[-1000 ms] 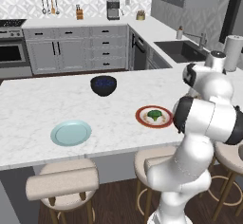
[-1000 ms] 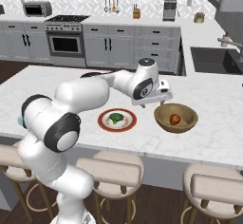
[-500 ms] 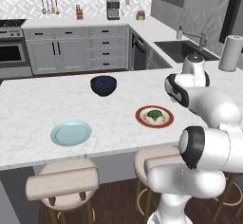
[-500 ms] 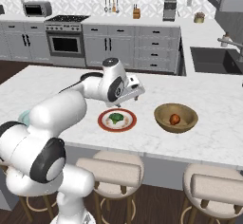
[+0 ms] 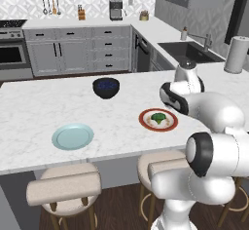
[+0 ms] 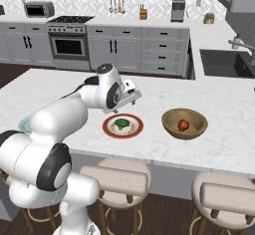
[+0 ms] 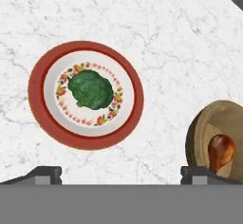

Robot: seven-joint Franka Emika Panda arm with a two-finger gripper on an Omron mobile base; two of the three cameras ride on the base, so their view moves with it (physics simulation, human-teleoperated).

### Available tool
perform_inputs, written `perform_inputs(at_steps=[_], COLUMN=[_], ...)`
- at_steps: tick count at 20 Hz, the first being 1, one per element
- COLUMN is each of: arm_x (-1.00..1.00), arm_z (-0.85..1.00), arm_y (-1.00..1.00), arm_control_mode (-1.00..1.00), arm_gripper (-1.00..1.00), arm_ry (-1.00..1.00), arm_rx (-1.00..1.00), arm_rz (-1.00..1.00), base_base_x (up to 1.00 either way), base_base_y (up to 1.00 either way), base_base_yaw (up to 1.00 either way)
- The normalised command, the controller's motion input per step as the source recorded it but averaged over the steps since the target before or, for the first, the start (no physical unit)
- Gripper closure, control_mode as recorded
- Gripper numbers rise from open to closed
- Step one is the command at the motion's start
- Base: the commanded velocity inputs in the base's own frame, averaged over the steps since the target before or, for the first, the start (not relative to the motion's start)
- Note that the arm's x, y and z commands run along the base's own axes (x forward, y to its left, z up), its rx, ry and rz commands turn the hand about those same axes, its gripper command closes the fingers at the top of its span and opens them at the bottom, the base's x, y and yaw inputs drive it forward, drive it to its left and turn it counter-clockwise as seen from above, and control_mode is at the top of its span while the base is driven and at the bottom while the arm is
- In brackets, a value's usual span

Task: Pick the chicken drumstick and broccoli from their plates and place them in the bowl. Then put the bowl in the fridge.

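The gripper [image 7: 121,173] was held above the marble island counter [image 6: 60,87], with its two fingertips [image 7: 45,173] spread to full width and nothing between them. In the hand view the tips stood far apart at the bottom edge, one below the white plate with the red-orange rim [image 7: 38,102], the other in front of the wooden bowl [image 7: 201,133].

The broccoli [image 7: 90,89] lay at the centre of the red-rimmed plate [image 6: 109,129], on the plate's patterned inner ring, and no part of the gripper touched it. The chicken drumstick [image 7: 220,151] lay inside the wooden bowl [image 6: 172,122], visible in the right base view as a small orange-brown piece [image 6: 183,125] on the bowl's floor. Bowl and red-rimmed plate stood near each other on the counter but apart, with bare marble between them.

In the left base view the broccoli [image 5: 157,118] sat on the same plate [image 5: 145,122] near the counter's front edge. The pale blue-green plate [image 5: 73,136] lay well apart from it, further along the front edge. A dark navy bowl [image 5: 106,87] stood behind both plates, toward the counter's far side.
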Motion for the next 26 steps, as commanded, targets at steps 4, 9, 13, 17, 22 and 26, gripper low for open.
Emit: perform_inputs(at_steps=[4,9,13,17,22,26], arm_x=[0.01,0.02,0.12,0.15,0.37,0.45], arm_z=[-0.49,-0.51,-0.27,-0.32,-0.28,-0.32], arm_y=[0.68,0.72,0.23,0.0,0.0,0.0], arm_control_mode=[-1.0,-1.0,-1.0,-1.0,-1.0,-1.0], arm_gripper=[-1.0,-1.0,-1.0,-1.0,-1.0,-1.0], arm_ry=[0.0,0.0,0.0,0.0,0.0,0.0], arm_rx=[-0.16,-0.19,-0.05,-0.01,-0.01,-0.01], arm_rz=[0.08,0.09,0.11,0.07,0.05,0.03], base_base_x=[0.0,0.0,0.0,0.0,0.0,0.0], base_base_y=[0.0,0.0,0.0,0.0,0.0,0.0], base_base_yaw=[0.0,0.0,0.0,0.0,0.0,0.0])
